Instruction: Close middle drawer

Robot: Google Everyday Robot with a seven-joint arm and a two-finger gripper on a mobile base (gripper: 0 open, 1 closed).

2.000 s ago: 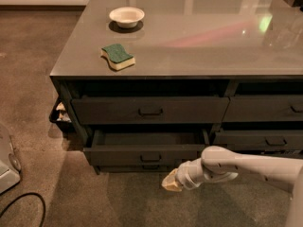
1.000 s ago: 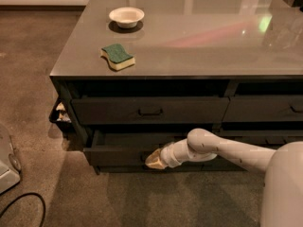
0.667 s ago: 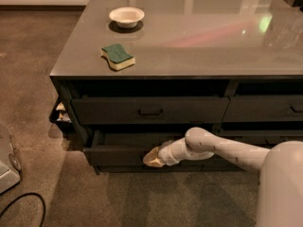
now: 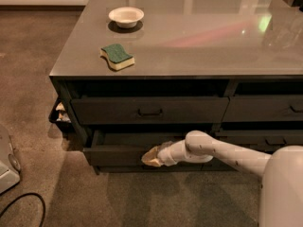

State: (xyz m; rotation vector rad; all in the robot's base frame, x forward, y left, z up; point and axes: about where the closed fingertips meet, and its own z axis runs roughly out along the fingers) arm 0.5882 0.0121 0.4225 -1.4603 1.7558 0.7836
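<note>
The middle drawer [image 4: 113, 155] is a wide dark charcoal drawer, pulled out from the cabinet, with its inside [image 4: 137, 138] showing above the flat front. My gripper [image 4: 152, 157] is at the centre of the drawer front, against it or just in front of it, and covers the handle. My white arm [image 4: 222, 152] reaches in from the right. The same-width top drawer [image 4: 149, 110] above sits flush, its bar handle in view.
A white bowl [image 4: 126, 16] and a green-and-yellow sponge [image 4: 117, 56] lie on the grey countertop [image 4: 199, 41]. Similarly wide drawers [image 4: 265, 109] stand to the right. A black cable [image 4: 23, 207] and a white object [image 4: 7, 167] lie on the carpet at left.
My arm has swung left from the drawer's right end to the centre of its front. The drawer stands out about as far as before.
</note>
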